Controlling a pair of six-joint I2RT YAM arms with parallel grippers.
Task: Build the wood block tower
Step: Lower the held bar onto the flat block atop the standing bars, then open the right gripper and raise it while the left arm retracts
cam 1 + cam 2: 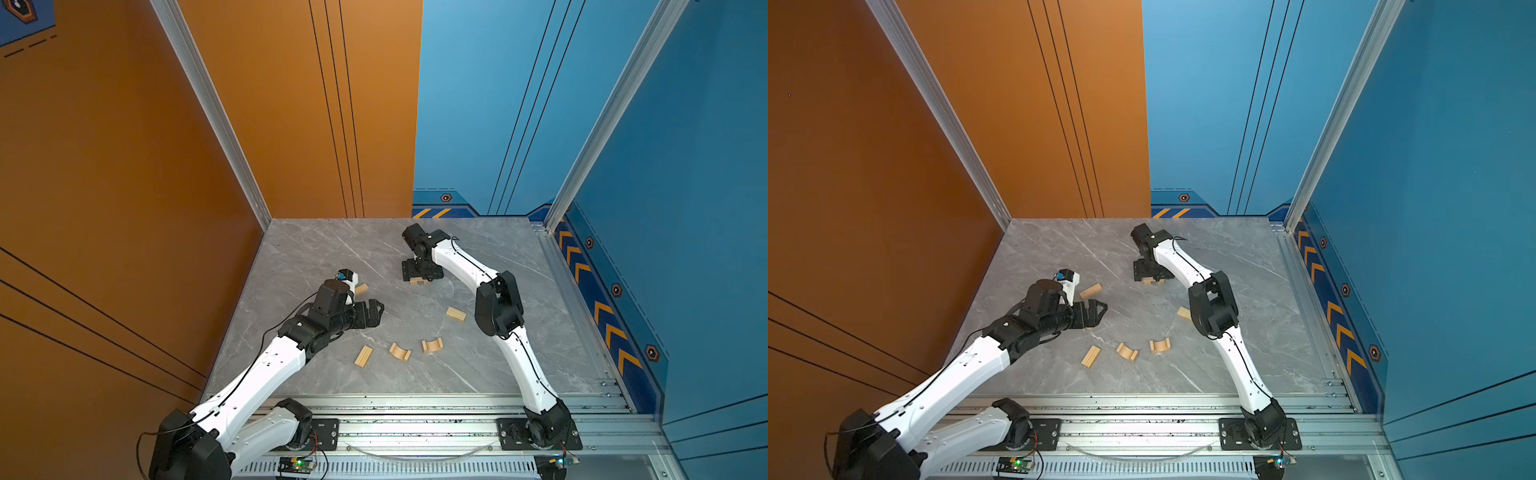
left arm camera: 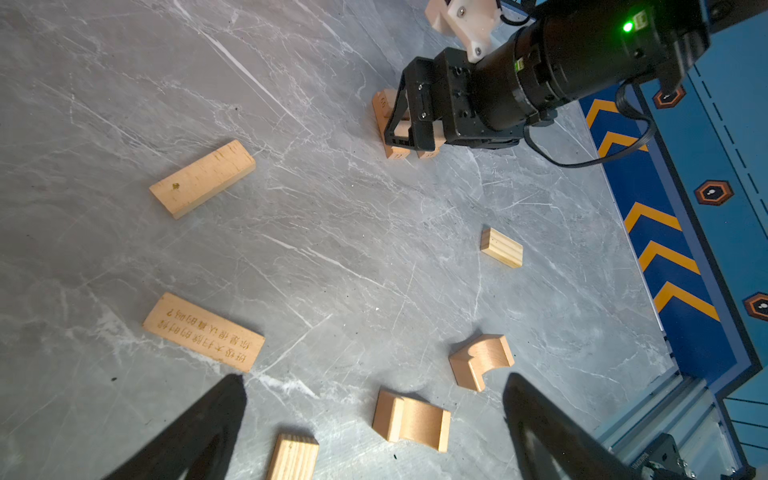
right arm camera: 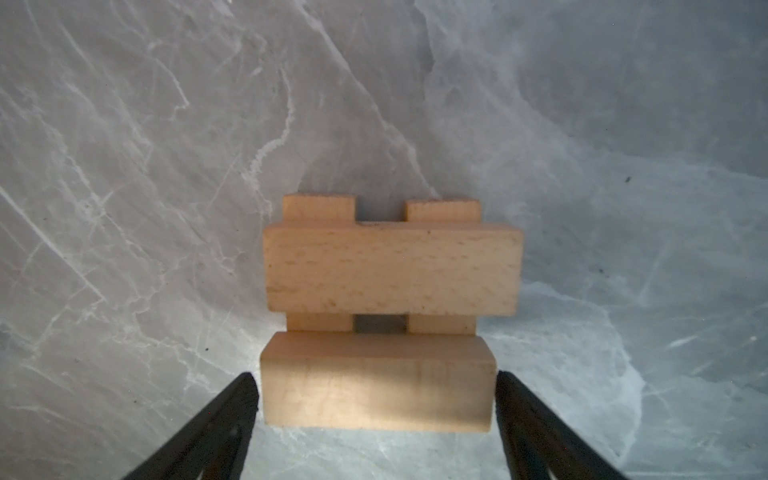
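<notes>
Here, a grey marble table is seen from above, with a low wooden tower toward its back middle. Every place below is given from that tower.

Well to the tower's left, the left gripper hovers with its fingers spread wide and nothing between them. Close by it, also left of the tower, lie two loose bars. One is a plain bar; the other is an engraved bar, shown clearly only by the left wrist view. In front of the tower and apart from it, going left to right, lie a plain block, an arch, a second arch and a second plain block.

The tower itself is two bars side by side with two more laid across them. The right gripper hangs straight over it, with a fingertip at each end of the nearer crossbar. The gaps are so thin that I cannot tell whether it grips the bar or has let go.

The next layer probably needs another bar. Both loose bars lie on the tower's left, so the left arm looks the nearer. The engraved bar sits just outside the open fingers, past one fingertip, with its long axis running roughly along the line from finger to finger. A short sideways shift and a descent could put a finger at each end.
</notes>
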